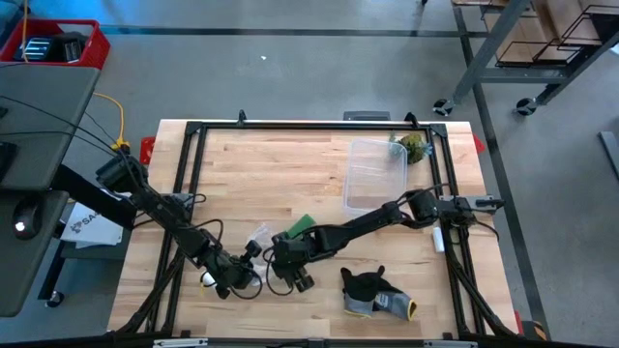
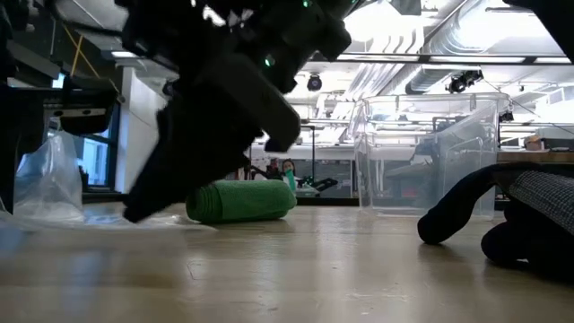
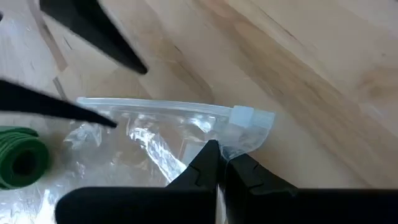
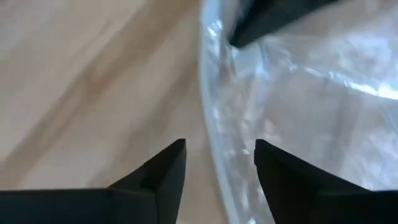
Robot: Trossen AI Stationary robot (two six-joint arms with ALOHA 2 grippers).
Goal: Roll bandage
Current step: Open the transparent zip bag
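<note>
While left gripper (image 3: 219,163) pinches clear bag (image 3: 163,133), right gripper (image 4: 219,163) gapes empty; bagging rolled bandage (image 2: 240,200) next.

From the low view, my arm's blurred dark bulk (image 2: 215,99) hid the left end of the green roll (image 2: 244,201). The left wrist frame's edge cut that roll off, and the right wrist view showed only part of the plastic bag (image 4: 298,112).

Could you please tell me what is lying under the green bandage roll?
The roll lies on a clear plastic bag spread on the wooden table. The left hand pinches the bag's corner. The bag's part beneath the roll is covered.
</note>
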